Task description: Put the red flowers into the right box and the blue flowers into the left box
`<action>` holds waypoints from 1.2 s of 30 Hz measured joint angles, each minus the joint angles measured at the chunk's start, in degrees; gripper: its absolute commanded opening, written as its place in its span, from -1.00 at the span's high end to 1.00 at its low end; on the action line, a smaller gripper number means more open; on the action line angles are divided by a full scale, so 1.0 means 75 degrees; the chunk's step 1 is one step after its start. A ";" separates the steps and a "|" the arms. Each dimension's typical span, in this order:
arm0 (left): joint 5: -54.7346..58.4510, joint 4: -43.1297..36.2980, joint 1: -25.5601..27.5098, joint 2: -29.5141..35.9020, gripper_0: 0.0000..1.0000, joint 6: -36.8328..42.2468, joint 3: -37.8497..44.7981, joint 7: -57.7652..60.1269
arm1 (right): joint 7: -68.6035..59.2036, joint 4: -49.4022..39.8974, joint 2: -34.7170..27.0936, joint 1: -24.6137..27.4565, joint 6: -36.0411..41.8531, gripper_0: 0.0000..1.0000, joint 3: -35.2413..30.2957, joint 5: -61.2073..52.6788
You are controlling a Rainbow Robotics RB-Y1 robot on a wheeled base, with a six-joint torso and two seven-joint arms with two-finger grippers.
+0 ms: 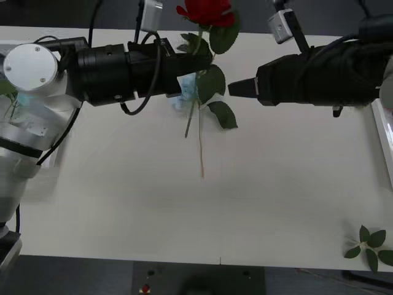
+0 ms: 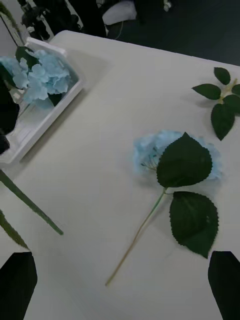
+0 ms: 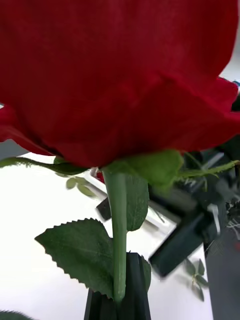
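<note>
My left gripper point(image 1: 195, 61) is shut on the green stem of a red flower point(image 1: 206, 11), holding it upright over the far middle of the table. The bloom point(image 3: 120, 75) is close in the left wrist view, and the black fingers point(image 3: 127, 295) pinch the stem below it. A blue flower point(image 2: 150, 150) lies flat on the table with two large leaves; it sits under the left gripper point(image 1: 186, 86). My right gripper point(image 1: 236, 88) hovers open just right of it point(image 2: 121, 255). The left box point(image 2: 45, 117) holds another blue flower point(image 2: 37, 75). The right box point(image 1: 385, 135) shows by its edge.
A loose leaf sprig point(image 1: 368, 243) lies at the near right corner of the table, and another sprig point(image 2: 220, 95) lies beyond the blue flower. The rose's stem tip point(image 2: 35, 210) hangs over the middle of the table. The near half of the table has free room.
</note>
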 measured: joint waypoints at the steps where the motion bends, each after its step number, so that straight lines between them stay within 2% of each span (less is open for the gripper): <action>1: 0.0000 0.0000 0.0000 -0.0049 1.00 -0.0138 -0.0136 -0.0001 | 0.0000 0.0046 0.0119 0.0032 -0.0155 -1.00 0.0085 0.0033; 8: -0.0005 -0.0002 0.0000 -0.0154 1.00 -0.0651 -0.0754 -0.0044 | 0.0000 0.0160 0.0717 0.0346 -0.0453 -1.00 0.0507 0.0258; 18: -0.0021 -0.0004 0.0000 -0.0447 1.00 -0.0869 -0.0756 -0.0502 | 0.0000 0.0353 0.0816 0.0402 -0.2475 -1.00 0.1885 0.0433; 19: -0.0020 -0.0005 0.0000 -0.0454 1.00 -0.0869 -0.0756 -0.0502 | 0.0000 0.0428 0.0897 0.0465 -0.2662 -0.85 0.1913 0.0455; 20: -0.0020 -0.0006 0.0000 -0.0454 1.00 -0.0869 -0.0756 -0.0502 | 0.0001 0.0489 0.0990 0.0541 -0.2773 -0.85 0.1911 0.0515; 21: -0.0020 -0.0006 0.0000 -0.0454 1.00 -0.0869 -0.0756 -0.0502 | 0.0001 0.0533 0.1073 0.0612 -0.2814 0.20 0.1892 0.0577; 22: -0.0020 -0.0006 0.0000 -0.0454 1.00 -0.0869 -0.0756 -0.0502 | 0.0001 0.0575 0.1165 0.0680 -0.2818 0.94 0.1854 0.0617; 23: -0.0019 -0.0006 0.0000 -0.0454 1.00 -0.0869 -0.0756 -0.0502 | 0.0001 0.0603 0.1239 0.0742 -0.2828 1.00 0.1812 0.0626; 36: 0.0140 -0.0006 0.0000 -0.0453 1.00 -0.0869 -0.0756 -0.0502 | 0.0001 0.0637 0.1363 0.0968 -0.3894 1.00 0.1775 0.0626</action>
